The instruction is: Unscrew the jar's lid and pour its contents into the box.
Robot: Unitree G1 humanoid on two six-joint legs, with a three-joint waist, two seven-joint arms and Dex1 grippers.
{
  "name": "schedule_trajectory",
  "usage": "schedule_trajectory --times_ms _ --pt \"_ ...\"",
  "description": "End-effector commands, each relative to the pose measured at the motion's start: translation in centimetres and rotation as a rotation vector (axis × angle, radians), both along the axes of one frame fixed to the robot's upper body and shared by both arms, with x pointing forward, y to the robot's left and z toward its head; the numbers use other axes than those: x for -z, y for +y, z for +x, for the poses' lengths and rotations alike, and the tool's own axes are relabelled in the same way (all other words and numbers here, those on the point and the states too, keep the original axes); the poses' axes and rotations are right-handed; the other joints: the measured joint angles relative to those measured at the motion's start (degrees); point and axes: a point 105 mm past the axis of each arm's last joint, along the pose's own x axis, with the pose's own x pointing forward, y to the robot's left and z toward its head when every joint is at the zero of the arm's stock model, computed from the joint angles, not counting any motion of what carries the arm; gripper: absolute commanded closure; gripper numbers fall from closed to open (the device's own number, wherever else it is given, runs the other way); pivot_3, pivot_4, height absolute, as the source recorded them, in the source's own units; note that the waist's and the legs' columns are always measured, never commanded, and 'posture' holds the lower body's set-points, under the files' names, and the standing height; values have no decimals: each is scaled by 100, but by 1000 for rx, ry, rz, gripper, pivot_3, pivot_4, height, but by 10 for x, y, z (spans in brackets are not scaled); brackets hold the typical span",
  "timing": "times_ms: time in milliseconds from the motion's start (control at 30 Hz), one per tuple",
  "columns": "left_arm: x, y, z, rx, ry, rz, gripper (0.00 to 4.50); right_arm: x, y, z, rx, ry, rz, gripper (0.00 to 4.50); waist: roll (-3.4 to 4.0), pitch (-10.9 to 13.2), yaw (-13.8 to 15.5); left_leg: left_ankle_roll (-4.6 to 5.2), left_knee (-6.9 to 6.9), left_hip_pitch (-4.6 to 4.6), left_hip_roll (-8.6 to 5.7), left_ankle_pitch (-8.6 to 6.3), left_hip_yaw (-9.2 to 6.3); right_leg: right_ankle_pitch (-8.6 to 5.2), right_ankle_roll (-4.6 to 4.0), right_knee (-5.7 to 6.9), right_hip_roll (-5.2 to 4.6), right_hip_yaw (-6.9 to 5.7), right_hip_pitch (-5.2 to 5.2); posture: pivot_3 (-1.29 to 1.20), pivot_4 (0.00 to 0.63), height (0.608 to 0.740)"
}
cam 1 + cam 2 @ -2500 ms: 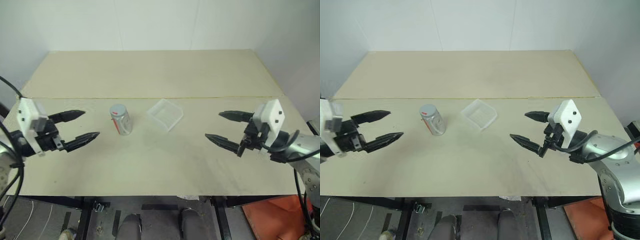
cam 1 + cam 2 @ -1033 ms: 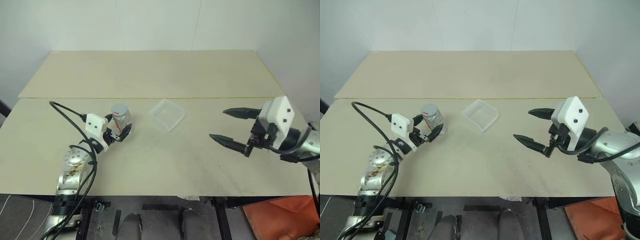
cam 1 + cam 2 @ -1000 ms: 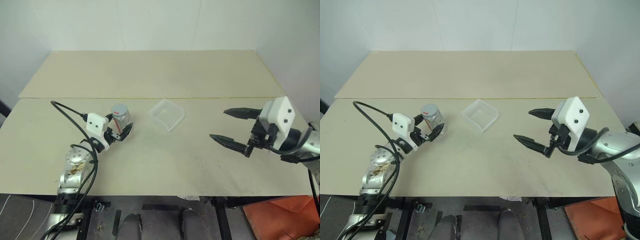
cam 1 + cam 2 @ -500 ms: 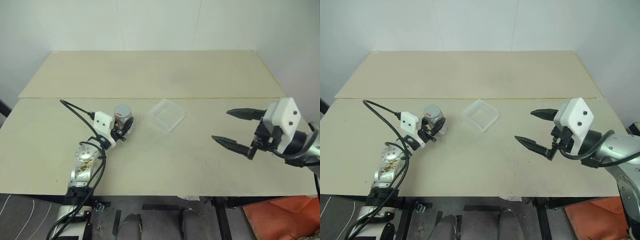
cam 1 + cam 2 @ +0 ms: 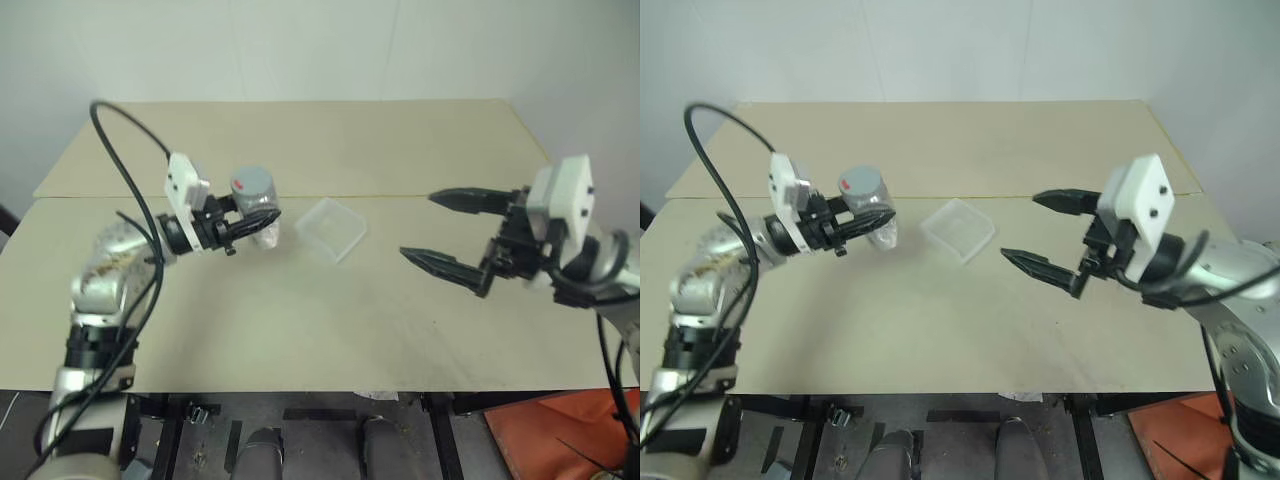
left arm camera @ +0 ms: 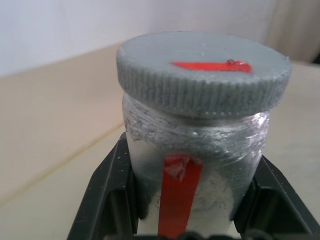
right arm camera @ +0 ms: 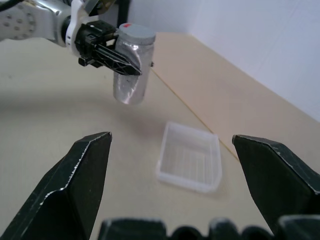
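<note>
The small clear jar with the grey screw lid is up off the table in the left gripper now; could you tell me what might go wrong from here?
1. The left gripper pinches only the small clear jar just below its grey screw lid; twisting the lid may spin or slip the jar.
2. The open right gripper stands well apart from the lid, so a misaligned approach could knock the jar.
3. The clear shallow plastic box lies beside the jar, not under it; contents could spill.

Head stereo pair: high, angled down across the table (image 5: pixel 330 330) | Left wrist camera: very close on the jar's left side, facing right | Right wrist camera: farther back, facing jar and box (image 7: pixel 190 162) | All share the jar.
</note>
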Motion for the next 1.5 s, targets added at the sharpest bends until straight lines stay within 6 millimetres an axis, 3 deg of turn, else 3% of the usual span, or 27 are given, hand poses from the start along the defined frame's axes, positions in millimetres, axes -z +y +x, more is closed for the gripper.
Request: schedule_trajectory --times_ms 33,167,400,1033,1133,1267,1500 --pt "-15 -20 -9 217 39 12 2595 -13 26 5 -82 -6 24 0 1 0 -8 0 0 1 0 0 -1 0 -1 1 1 0 0 0 150 740" --pt "-18 -44 -5 336 19 70 2595 -28 56 17 -127 -5 42 0 1 1 -39 -1 0 -7 0 1 -2 -1 -2 1 1 -1 -8 0 150 740" --pt "-23 -61 1 405 -11 61 2595 -39 82 34 -106 27 55 0 1 1 -122 -13 3 -33 0 8 -8 -1 -2 19 1 -5 -34 0 150 740" --pt "-20 -65 -5 444 -56 74 2595 -37 100 45 -122 68 74 0 3 2 -139 -8 3 -33 0 5 -10 -1 -2 27 1 -5 -37 0 150 740" --pt "-16 -64 -6 443 -61 87 2595 -37 101 44 -133 71 80 599 3 2 -138 -8 3 -33 0 5 -10 -1 -2 27 1 -5 -36 0 150 740" --pt "-17 -64 -8 447 -68 86 2595 -35 101 42 -158 95 83 1779 3 2 -138 -8 3 -33 0 5 -11 -1 -2 28 1 -5 -37 0 150 740" --pt "-25 -64 -16 504 -115 87 2595 -28 100 41 -295 143 64 1779 4 2 -138 -7 3 -33 0 5 -11 -1 -2 28 1 -5 -37 0 150 740"
